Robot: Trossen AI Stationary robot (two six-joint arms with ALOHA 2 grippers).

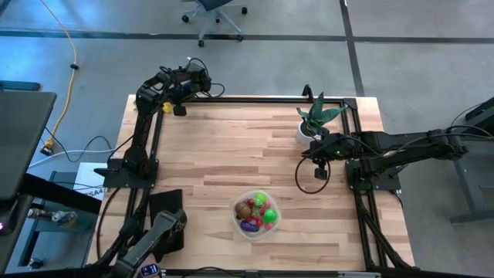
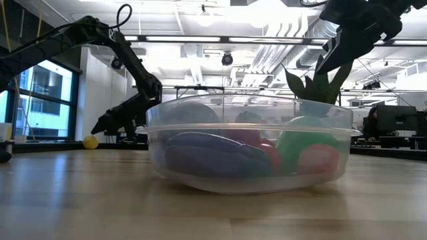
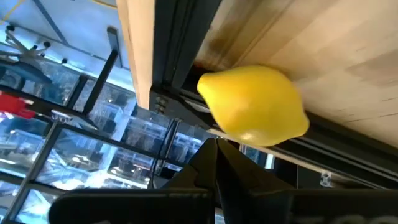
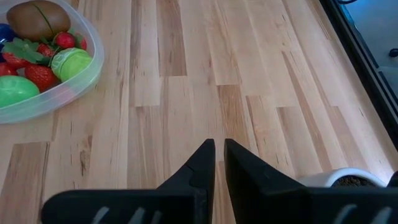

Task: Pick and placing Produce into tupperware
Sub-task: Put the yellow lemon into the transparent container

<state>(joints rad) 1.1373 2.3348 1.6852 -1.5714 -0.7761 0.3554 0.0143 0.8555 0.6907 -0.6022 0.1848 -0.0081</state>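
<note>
The clear round tupperware point(image 1: 257, 215) point(image 2: 250, 143) point(image 4: 37, 62) sits near the table's near edge. It holds green, red, purple and brown produce. A yellow lemon point(image 3: 255, 106) point(image 1: 164, 106) point(image 2: 91, 141) lies at the far left corner, against the black frame rail. My left gripper point(image 3: 216, 148) point(image 1: 179, 110) is shut, its tips right at the lemon. My right gripper point(image 4: 219, 148) point(image 1: 320, 174) is shut and empty. It hovers over bare wood, right of and beyond the tupperware. My left gripper's shut fingertips point(image 3: 208, 149) stand right at the lemon's near side point(image 3: 249, 138). I cannot tell whether they touch it. The lemon rests on the table beside the rail.
A spiky green plant in a white pot point(image 1: 312, 123) point(image 4: 348, 180) stands at the far right, close to my right gripper. A black frame rail point(image 3: 186, 37) runs along the table's edges. A flat black rectangle point(image 1: 166, 212) lies near the left near corner. Bare wood spans the middle.
</note>
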